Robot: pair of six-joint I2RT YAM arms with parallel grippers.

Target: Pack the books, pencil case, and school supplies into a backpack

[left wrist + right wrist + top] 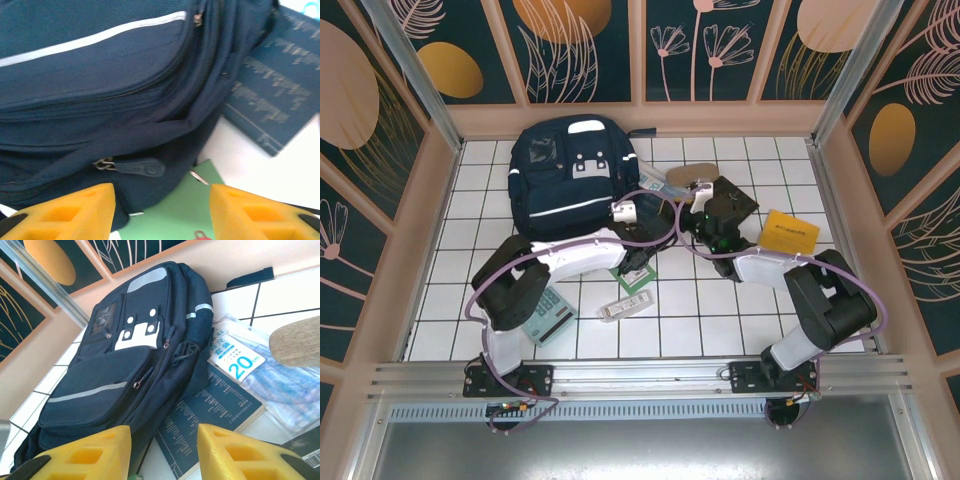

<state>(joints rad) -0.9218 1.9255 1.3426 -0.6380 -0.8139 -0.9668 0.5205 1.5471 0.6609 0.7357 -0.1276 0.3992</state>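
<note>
The navy backpack (570, 175) lies flat at the back left with its zippers closed. My left gripper (162, 210) is open and empty at the pack's bottom right corner. It hovers over the small green book (180, 210), close to a zipper pull (137, 167). My right gripper (165, 450) is open and empty just right of the pack, above the dark blue book (215, 410). The clear packet (265, 375) overlaps that book, and the tan pencil case (297, 340) lies beyond it. The dark brown book (735, 200) and the yellow-orange book (790, 232) lie to the right.
The mint-green calculator (548, 318) and the white-grey bar (625, 303) lie near the front, beside the left arm. Patterned walls close in the tiled table on three sides. Purple cables loop between the two wrists.
</note>
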